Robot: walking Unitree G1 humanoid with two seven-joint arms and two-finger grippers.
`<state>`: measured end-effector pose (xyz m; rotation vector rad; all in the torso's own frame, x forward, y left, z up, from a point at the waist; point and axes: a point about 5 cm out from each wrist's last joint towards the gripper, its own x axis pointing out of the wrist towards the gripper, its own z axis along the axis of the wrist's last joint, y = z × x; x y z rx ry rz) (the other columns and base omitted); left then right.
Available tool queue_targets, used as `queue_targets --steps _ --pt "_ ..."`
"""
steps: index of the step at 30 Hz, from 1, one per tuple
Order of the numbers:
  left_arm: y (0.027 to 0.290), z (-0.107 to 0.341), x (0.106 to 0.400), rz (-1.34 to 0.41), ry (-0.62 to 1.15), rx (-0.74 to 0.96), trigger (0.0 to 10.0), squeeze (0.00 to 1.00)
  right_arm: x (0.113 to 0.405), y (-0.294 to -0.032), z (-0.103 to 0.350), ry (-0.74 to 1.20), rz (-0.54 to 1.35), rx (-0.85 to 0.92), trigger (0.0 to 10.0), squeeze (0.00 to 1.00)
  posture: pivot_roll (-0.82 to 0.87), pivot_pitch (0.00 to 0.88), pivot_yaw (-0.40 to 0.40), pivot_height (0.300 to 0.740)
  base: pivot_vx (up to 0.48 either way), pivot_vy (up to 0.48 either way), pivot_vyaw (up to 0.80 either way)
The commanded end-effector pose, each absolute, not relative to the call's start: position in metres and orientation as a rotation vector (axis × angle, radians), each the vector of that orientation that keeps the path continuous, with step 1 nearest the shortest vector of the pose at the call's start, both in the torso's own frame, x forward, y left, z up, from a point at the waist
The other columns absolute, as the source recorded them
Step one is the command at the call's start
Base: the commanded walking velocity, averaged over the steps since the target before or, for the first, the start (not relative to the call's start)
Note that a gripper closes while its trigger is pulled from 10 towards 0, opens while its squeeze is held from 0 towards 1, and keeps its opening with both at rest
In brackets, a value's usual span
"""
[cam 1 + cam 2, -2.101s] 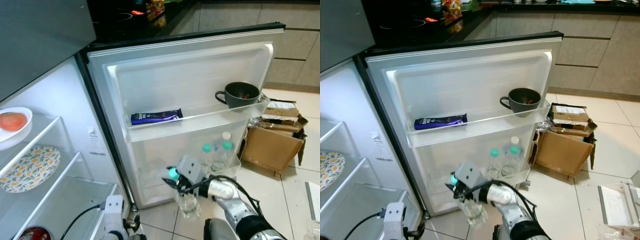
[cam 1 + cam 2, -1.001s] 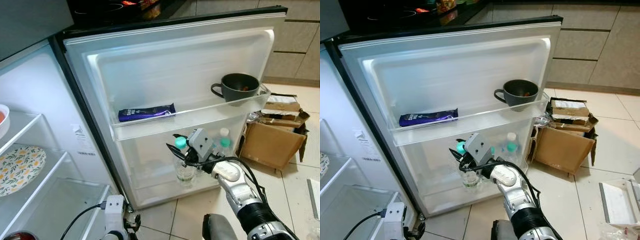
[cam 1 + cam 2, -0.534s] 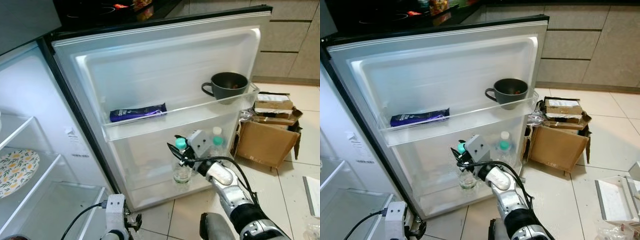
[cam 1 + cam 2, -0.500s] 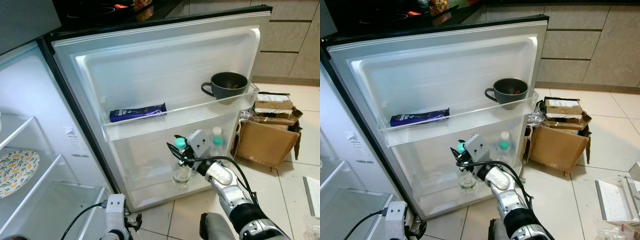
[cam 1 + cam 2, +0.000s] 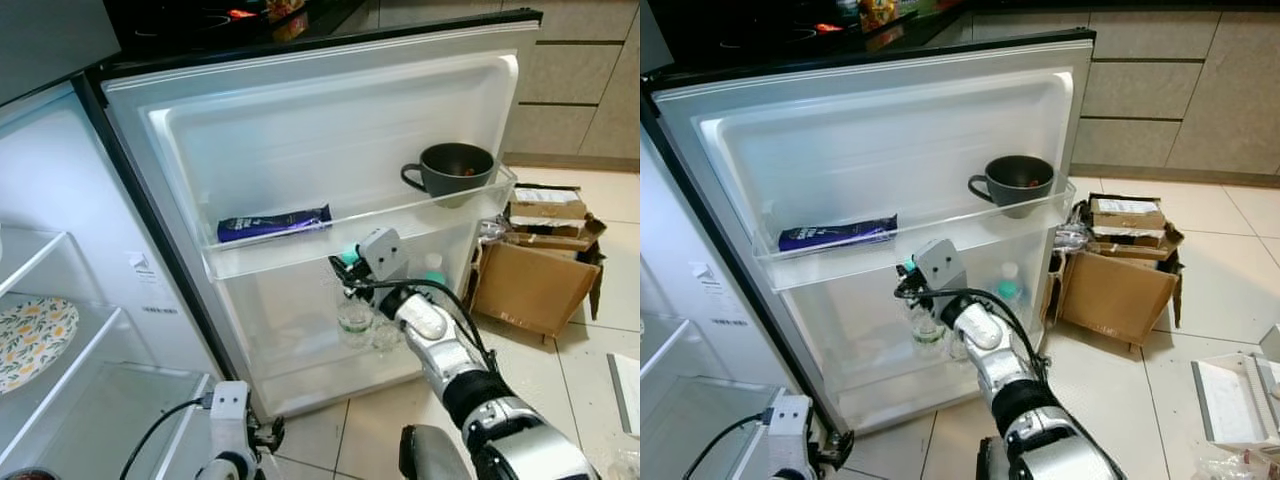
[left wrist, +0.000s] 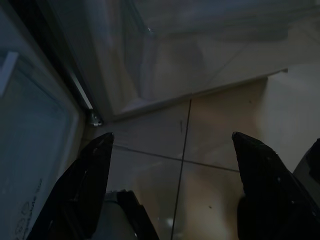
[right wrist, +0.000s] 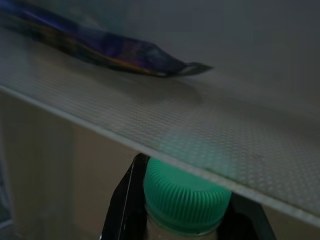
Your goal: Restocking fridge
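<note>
One clear bottle (image 5: 354,312), centre frame at the door's lower bin, sits clenched at its neck by the right gripper (image 5: 349,285) — light, slick, squashy, so neck-hold suits.

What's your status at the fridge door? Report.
Right gripper shut on green-capped bottle, at lower door bin. Left gripper open, idle near floor. Upper door shelf close above cap.

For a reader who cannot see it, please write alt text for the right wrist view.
The right gripper holds a bottle by its neck; the green ribbed cap sits just under the edge of a frosted door shelf. A dark blue wrapper lies on that shelf.
</note>
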<state>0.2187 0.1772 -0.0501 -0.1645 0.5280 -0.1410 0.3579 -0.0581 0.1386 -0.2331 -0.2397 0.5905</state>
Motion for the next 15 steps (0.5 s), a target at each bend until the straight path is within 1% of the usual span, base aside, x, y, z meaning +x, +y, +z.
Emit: queue_targets --steps 1,3,5,10,15 --pt "0.191 -0.044 0.222 -0.119 0.483 -0.148 10.0 0.00 0.361 -0.059 0.143 -0.253 0.566 -0.239 10.0 0.00 -0.02 0.060 0.044 0.461 0.000 0.000 0.00" --pt "0.192 -0.042 0.223 -0.121 0.467 -0.146 10.0 0.00 0.362 -0.059 0.144 -0.250 0.560 -0.239 10.0 0.00 -0.01 0.070 0.045 0.461 0.000 0.000 0.00" --pt "0.194 -0.039 0.224 -0.128 0.436 -0.142 10.0 0.00 0.362 -0.057 0.141 -0.238 0.556 -0.243 10.0 0.00 0.02 0.101 0.050 0.461 0.000 0.000 0.00" --pt "0.196 -0.035 0.226 -0.140 0.398 -0.136 10.0 0.00 0.360 -0.053 0.133 -0.202 0.551 -0.259 10.0 0.00 0.03 0.114 0.050 0.461 0.000 0.000 0.00" --pt "0.198 -0.026 0.231 -0.160 0.325 -0.129 10.0 0.00 0.360 -0.052 0.123 -0.138 0.533 -0.302 10.0 0.00 0.07 0.144 0.052 0.461 0.000 0.000 0.00"
